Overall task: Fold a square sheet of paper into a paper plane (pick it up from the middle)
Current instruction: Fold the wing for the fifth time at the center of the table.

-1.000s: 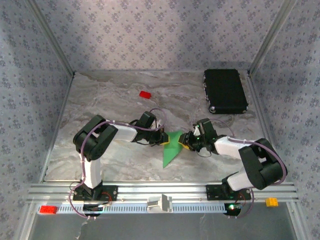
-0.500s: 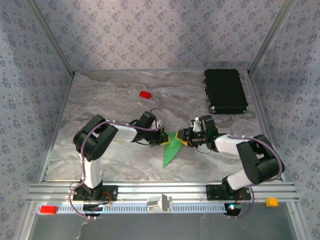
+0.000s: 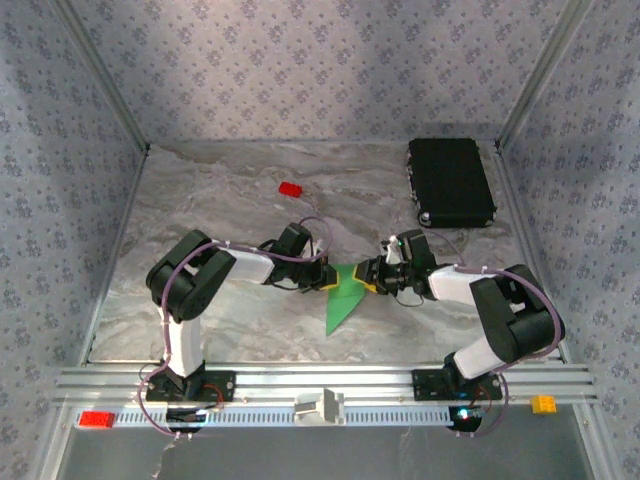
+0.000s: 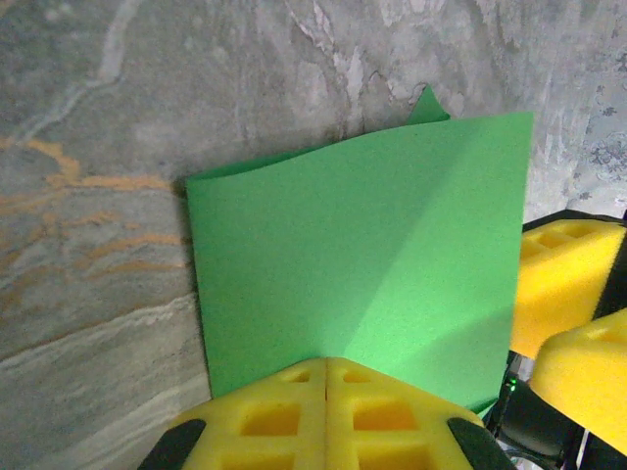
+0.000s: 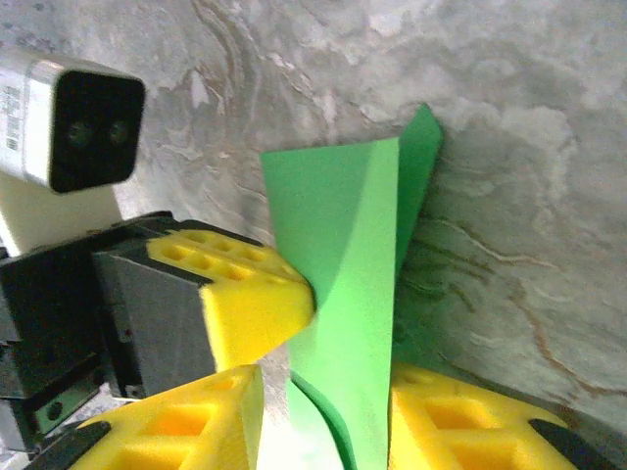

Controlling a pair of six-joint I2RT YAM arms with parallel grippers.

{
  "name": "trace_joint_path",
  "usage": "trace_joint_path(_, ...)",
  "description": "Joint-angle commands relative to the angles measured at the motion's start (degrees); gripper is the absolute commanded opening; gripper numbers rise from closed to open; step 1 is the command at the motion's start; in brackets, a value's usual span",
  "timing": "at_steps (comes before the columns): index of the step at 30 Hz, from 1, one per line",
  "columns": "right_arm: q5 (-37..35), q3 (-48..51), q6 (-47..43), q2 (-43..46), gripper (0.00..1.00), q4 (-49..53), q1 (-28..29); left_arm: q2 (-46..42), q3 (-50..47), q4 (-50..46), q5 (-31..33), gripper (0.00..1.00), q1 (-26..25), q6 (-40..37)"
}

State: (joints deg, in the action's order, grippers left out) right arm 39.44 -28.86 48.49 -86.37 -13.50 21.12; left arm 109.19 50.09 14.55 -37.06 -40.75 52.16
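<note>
Left of the table's middle, the left gripper [image 3: 322,278] lies low, its yellow foam pads [image 4: 265,423] pressed together on one edge of the square sheet of paper [image 3: 340,298]. From that clamped edge the green sheet [image 4: 362,255] rises as a bowed flap. It is already partly folded, and its narrow point trails on the marble toward the near rail. Just to the right, the right gripper [image 3: 373,277] faces the left one across the paper. Its jaws stand apart and straddle the upright fold [image 5: 343,225]. A strip of table shows between the paper and one pad, so they enclose the sheet rather than pinch it.

The paper looks thin, light and fairly stiff. It holds its shape where it is unsupported, and it would probably keep any accidental crease. A light pinch on the foam, close to the fold line and near the edge, seems the safest hold. If the grippers pull against each other, the sheet could tear or slip out.
</note>
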Motion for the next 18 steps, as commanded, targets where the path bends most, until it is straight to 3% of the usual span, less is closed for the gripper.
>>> trace_joint_path(1, 0.0, -1.3, -2.0, -1.4, 0.35, 2.5, -0.4, -0.7, -0.7, -1.1, -0.2, 0.05, 0.3, 0.2)
trace_joint_path(12, 2.7, -2.0, -2.0, -4.8, 0.25, 0.2, -0.4, -0.9, -0.7, -1.1, -0.2, 0.06, 0.3, 0.2)
trace_joint_path(18, 3.3, -2.0, -1.7, -4.8, 0.13, -0.2, -0.4, -1.5, -0.7, -1.0, 0.2, 0.08, 0.4, 0.6)
